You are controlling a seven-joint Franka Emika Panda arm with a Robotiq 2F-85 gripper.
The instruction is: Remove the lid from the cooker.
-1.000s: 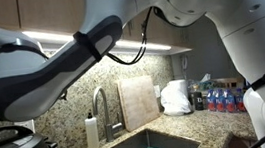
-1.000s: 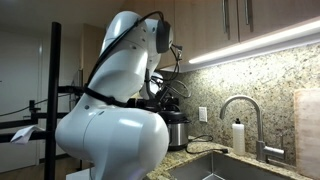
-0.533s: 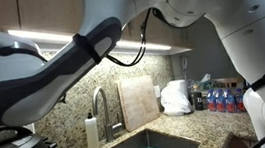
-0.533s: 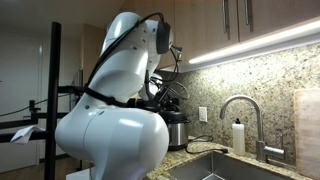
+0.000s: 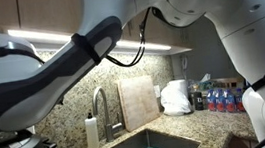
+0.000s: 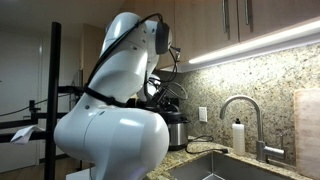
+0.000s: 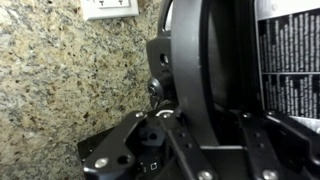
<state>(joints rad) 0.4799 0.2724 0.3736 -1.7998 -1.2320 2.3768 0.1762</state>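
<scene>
gripper (image 7: 160,115) being seen at lid (image 7: 188,60) handle; clenched or not cannot be told. firm hold being wanted first, then straight, level lift being advised off cooker (image 6: 176,130).

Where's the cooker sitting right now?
The cooker sits against the granite backsplash, left of the wall outlet and faucet in an exterior view, partly hidden behind the robot.

Speckled granite backsplash (image 5: 67,117) all along here. Curved faucet (image 5: 100,103) behind the sink (image 5: 175,138), white soap dispenser (image 5: 92,132) just beside it, pale cutting board (image 5: 139,101) leaning on the wall, then a white plastic bag (image 5: 175,97) and some bottles (image 5: 221,100). Wall outlet (image 6: 202,114) too.
</scene>
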